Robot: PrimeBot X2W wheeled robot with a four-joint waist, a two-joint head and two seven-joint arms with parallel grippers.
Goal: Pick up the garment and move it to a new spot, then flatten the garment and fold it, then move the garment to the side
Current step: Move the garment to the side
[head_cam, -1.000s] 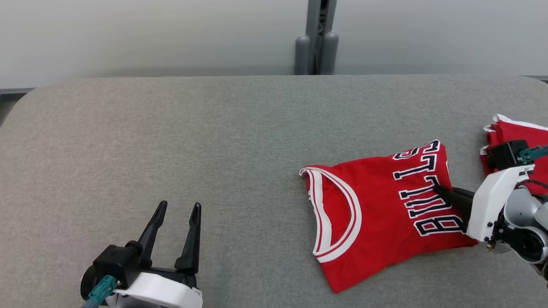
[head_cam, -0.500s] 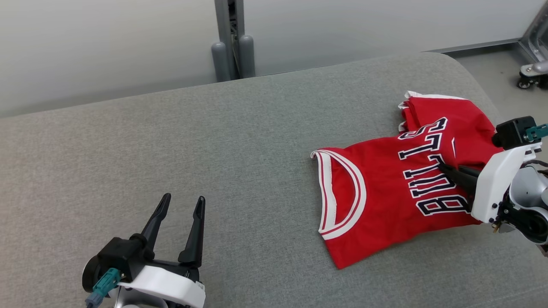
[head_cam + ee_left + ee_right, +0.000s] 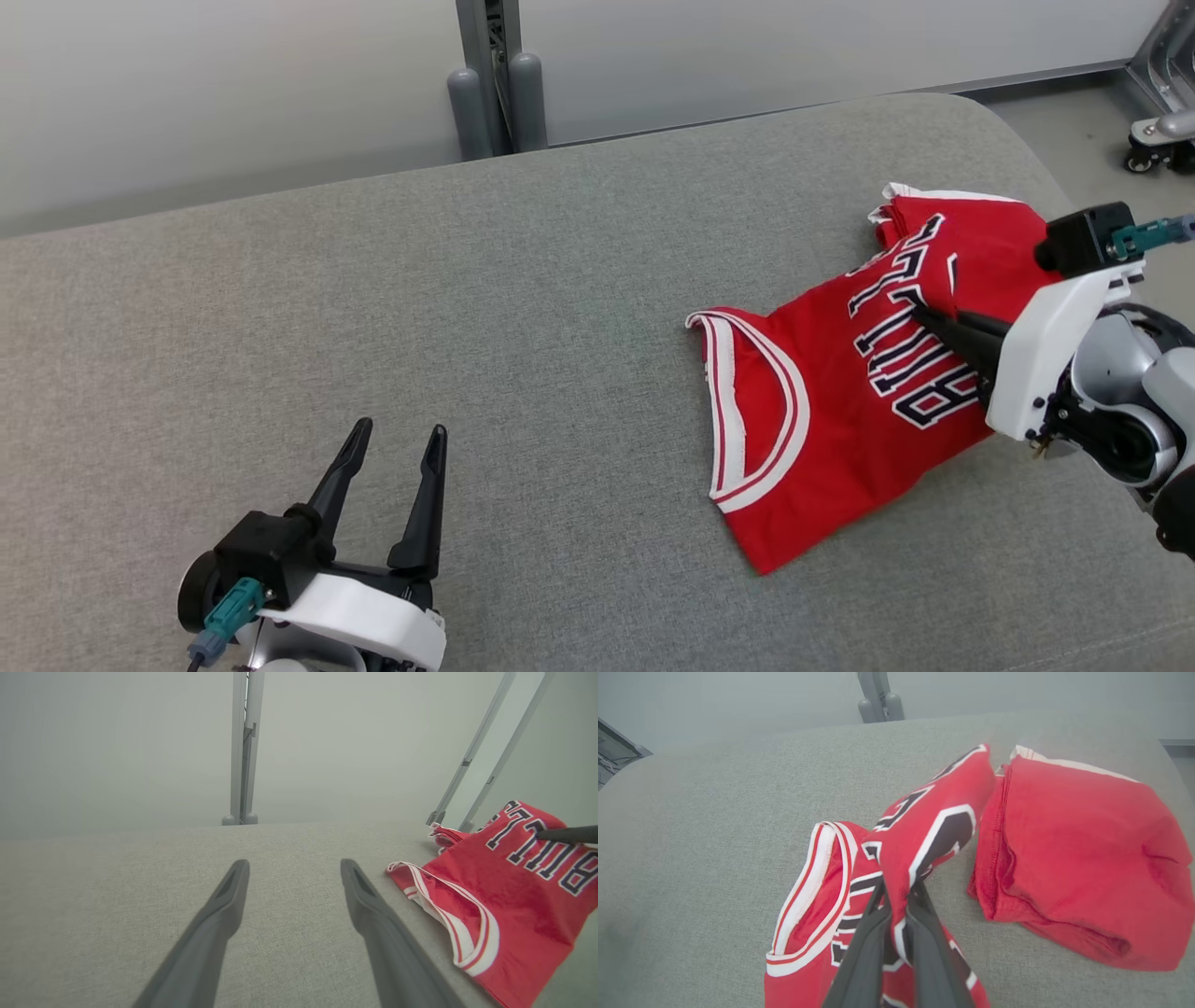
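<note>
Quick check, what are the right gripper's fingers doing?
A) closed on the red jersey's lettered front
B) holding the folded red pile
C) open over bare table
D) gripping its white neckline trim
A: in the right wrist view the right gripper has its fingers pinched shut on a raised fold of the red jersey at the lettering.

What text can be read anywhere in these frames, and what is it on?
"BULLS": dark letters with white edges across the chest of the red jersey. The final S sits on bunched cloth and is only partly legible.
No other text: the folded red cloth beside it shows no print on the faces in view.
</note>
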